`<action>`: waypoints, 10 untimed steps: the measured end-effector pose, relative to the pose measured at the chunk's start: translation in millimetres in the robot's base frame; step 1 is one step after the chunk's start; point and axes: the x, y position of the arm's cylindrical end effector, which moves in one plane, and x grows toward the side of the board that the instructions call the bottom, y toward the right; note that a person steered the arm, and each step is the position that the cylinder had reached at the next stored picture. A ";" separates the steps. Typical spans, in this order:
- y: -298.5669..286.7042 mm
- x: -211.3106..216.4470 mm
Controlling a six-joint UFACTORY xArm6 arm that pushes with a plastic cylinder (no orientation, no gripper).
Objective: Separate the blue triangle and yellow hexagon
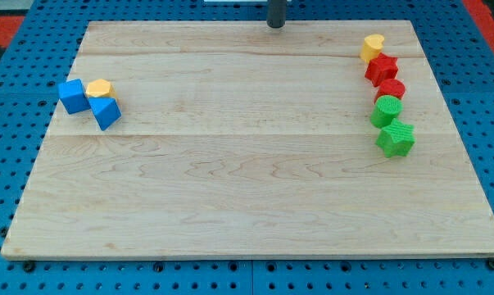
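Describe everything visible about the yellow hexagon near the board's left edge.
The yellow hexagon is a small, matte, solid-looking block lying flat on the wooden board near the view's left edge. It sits pressed between the blue cube on its left and the blue triangle just below. My tip is far off, at the view's top.

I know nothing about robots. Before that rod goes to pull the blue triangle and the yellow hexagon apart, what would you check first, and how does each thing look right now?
1. Blue triangle in plain sight: ok.
2. Yellow hexagon in plain sight: ok.
3. The two already apart: not ok, they touch, with a blue cube pressed against them on the view's left.
4. My tip clear of the blocks: ok, it sits at the view's top middle, far from both clusters.
5. Open path from tip to the pair: ok, only bare board lies between.
6. Other blocks out of the way: ok, the yellow heart, red and green blocks line the view's right edge.
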 end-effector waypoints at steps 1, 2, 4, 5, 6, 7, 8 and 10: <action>-55.2 6.2; -80.0 70.1; -127.2 191.2; -176.1 209.6; -173.7 218.2; -173.7 218.3; -176.1 218.2; -223.2 218.1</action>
